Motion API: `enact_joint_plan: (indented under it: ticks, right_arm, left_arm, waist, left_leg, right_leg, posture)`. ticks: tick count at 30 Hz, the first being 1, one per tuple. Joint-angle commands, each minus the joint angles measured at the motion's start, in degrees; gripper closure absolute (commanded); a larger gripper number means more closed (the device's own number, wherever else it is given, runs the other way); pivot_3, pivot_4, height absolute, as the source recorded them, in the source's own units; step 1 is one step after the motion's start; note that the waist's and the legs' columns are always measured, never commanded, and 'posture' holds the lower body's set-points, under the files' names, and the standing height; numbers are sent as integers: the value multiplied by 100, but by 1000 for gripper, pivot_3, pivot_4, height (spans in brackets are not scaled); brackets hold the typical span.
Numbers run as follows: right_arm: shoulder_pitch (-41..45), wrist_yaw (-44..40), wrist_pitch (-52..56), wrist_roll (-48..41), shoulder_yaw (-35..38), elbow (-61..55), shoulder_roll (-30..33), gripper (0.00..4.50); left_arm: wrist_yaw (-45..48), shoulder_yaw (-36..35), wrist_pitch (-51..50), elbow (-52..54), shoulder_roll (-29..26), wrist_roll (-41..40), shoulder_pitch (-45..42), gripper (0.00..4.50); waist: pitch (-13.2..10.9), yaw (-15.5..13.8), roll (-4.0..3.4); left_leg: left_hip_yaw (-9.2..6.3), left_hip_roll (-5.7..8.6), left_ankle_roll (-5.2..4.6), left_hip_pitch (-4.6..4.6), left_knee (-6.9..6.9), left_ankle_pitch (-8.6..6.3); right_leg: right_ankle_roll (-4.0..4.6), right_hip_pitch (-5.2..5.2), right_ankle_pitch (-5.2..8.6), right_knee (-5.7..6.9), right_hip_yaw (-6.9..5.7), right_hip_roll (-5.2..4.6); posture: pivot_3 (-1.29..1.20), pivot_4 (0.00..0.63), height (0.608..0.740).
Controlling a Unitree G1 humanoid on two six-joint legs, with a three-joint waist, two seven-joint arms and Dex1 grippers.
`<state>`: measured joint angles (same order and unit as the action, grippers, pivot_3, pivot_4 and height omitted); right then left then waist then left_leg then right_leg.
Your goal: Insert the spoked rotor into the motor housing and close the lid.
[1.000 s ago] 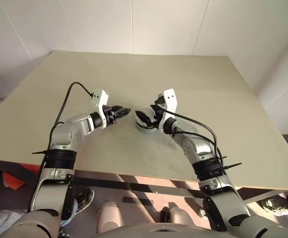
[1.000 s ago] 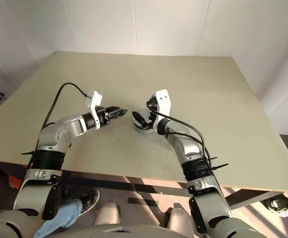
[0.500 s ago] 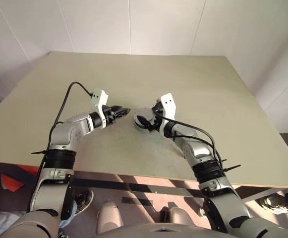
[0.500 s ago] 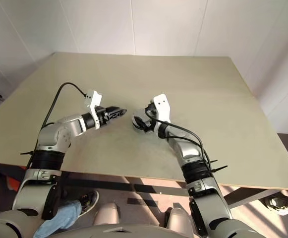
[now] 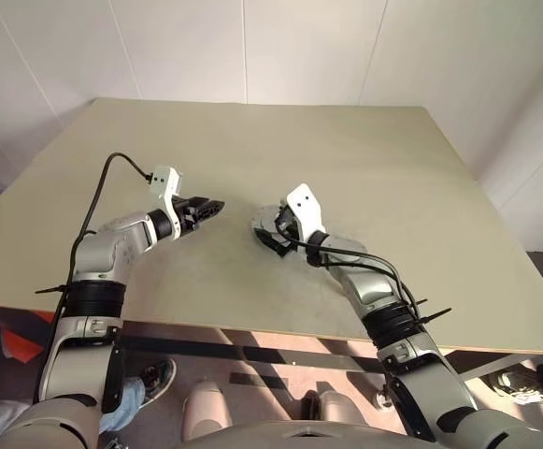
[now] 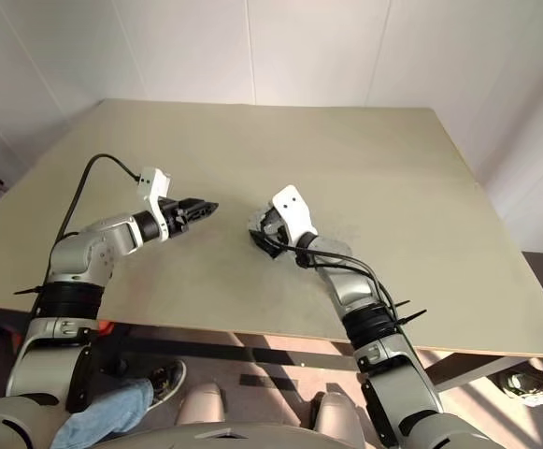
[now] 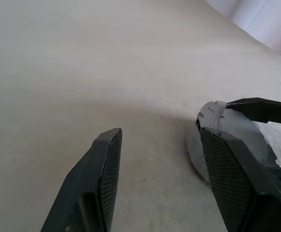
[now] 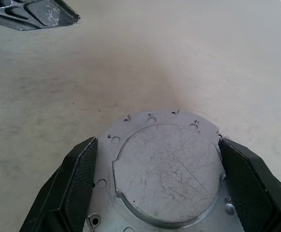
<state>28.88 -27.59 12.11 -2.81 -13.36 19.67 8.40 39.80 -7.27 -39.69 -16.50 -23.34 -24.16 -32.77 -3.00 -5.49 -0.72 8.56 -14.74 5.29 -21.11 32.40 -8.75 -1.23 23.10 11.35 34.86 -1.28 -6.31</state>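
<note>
Motor housing (image 8: 164,169) flat on table (image 5: 392,168), closed face up

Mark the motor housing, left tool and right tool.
motor housing (image 8: 165,170): right wrist view, flat scratched top face.
left tool (image 7: 159,169): left wrist view, midway between its fingertips.
right tool (image 6: 260,234): right eye view, between the fingers either side of the housing.

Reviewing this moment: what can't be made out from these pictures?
- Whether the spoked rotor is inside: the flat metal top of the round motor part covers it.
- Whether the right gripper is squeezing the part: its fingers flank it, the contact unclear.
- Head views: the part is small, half hidden by that gripper.
- Left gripper: open, empty.
</note>
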Motion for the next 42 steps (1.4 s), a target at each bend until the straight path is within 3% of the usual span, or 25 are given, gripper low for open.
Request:
enact_joint_plan:
  ticks: [1, 3, 13, 21, 42]
  right_arm:
    - [129, 107, -9, 96, 130, 185, 15, 915]
    - [123, 51, 46, 35, 172, 101, 18, 1315]
    - [206, -448, 947, -588, 586, -555, 165, 1315]
    - [149, -472, 874, -425, 401, -334, 137, 1315]
    - [372, 196, 758, -298, 524, 90, -92, 1315]
  left_arm:
    - [47, -83, 176, -18, -79, -1, -43, 1750]
    - [52, -75, 201, -60, -90, 6, -31, 1750]
    - [44, -22, 228, -100, -31, 20, 51, 1750]
    - [32, 14, 223, -65, 10, 21, 68, 1750]
    - [29, 98, 201, -18, 33, 39, 128, 1750]
  waist:
    - [0, 1, 0]
    - [0, 1, 0]
    - [0, -12, 1]
    - [0, -12, 1]
    - [0, 4, 2]
  left_leg:
    - [0, 1, -2, 2, 1, -1]
    - [0, -1, -4, 3, 2, -2]
    - [0, 0, -3, -2, 1, -2]
    - [0, 0, -3, -3, 1, -2]
    - [0, -1, -2, 10, 1, -1]
  right_leg:
    - [0, -2, 0, 0, 1, 0]
    - [1, -2, -1, 1, 0, 0]
    - [2, -3, -1, -2, -1, -1]
    - [3, -1, -1, -3, -2, -1]
    - [8, -2, -6, 2, 1, 0]
  posture:
    - [0, 0, 740]
    - [0, 0, 740]
    - [0, 0, 740]
    - [0, 0, 740]
    - [0, 0, 740]
